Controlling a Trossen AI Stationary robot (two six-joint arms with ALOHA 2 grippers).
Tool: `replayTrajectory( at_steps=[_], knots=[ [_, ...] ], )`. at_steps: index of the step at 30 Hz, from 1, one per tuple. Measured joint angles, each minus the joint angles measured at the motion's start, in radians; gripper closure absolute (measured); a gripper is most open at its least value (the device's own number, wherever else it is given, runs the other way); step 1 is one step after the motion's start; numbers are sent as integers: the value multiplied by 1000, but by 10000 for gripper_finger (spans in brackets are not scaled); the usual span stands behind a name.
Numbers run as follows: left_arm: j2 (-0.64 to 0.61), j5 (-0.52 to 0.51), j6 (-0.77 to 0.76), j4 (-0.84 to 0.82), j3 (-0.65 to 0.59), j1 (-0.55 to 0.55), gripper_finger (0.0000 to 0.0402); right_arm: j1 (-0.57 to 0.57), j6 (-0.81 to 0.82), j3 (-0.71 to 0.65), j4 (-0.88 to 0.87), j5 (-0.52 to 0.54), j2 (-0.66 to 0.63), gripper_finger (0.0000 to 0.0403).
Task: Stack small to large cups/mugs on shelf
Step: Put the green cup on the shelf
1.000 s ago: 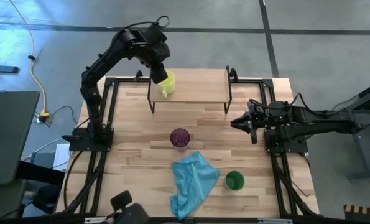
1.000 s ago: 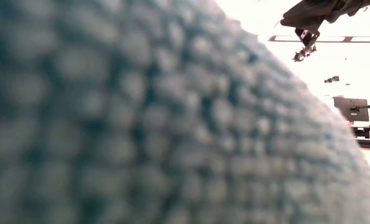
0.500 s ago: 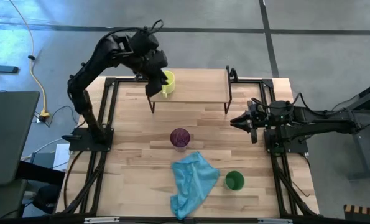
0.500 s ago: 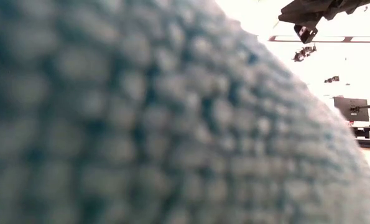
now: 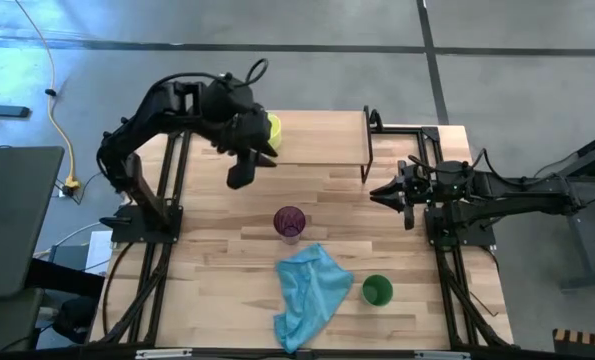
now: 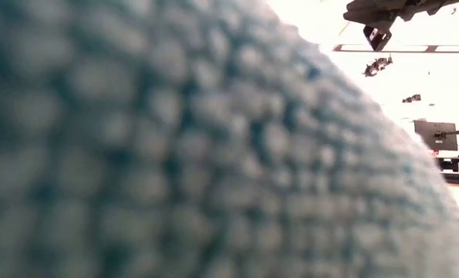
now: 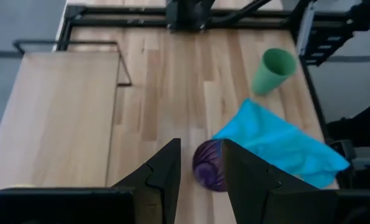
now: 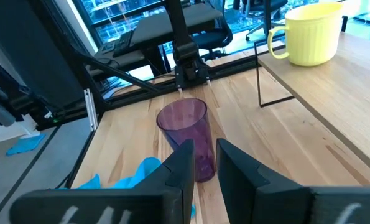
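The yellow-green mug (image 5: 273,128) stands on its base at the left end of the shelf (image 5: 317,135); it also shows in the right wrist view (image 8: 309,34). The purple cup (image 5: 289,221) stands upright on the table in front of the shelf. The green cup (image 5: 377,290) stands near the table's near right corner. My left gripper (image 5: 239,176) is open and empty, in front of the shelf's left end, with the purple cup (image 7: 209,167) beyond its fingertips. My right gripper (image 5: 383,193) waits slightly open at the table's right side, pointing toward the purple cup (image 8: 188,134).
A light blue cloth (image 5: 310,290) lies crumpled between the purple and green cups, reaching the near edge; it fills most of the low view (image 6: 175,154). Black frame rails (image 5: 172,190) run along the table's left and right sides.
My left gripper has drawn back from the yellow-green mug on the shelf, moving toward the table's near edge and slightly left. The mug stays standing on the shelf's left end. My right arm has kept still.
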Motion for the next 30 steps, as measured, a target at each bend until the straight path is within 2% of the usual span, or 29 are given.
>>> replayTrajectory(
  at_steps=[4,8,15,23,27,30],
  knots=[
    [-31,-24,-28,38,-15,-50,298,0,1,0,0,0,0,346],
    [-89,-55,-54,110,-81,-113,298,0,2,0,1,0,0,346],
    [-249,-131,-77,342,-331,-201,298,0,2,0,10,0,0,346],
    [-430,-178,-153,570,-637,-211,298,0,-9,0,10,0,0,346],
    [-498,-181,-169,652,-731,-211,298,0,-9,0,11,0,0,346],
    [-531,-218,-228,652,-763,-211,298,0,-9,0,6,0,0,346]
  ],
)
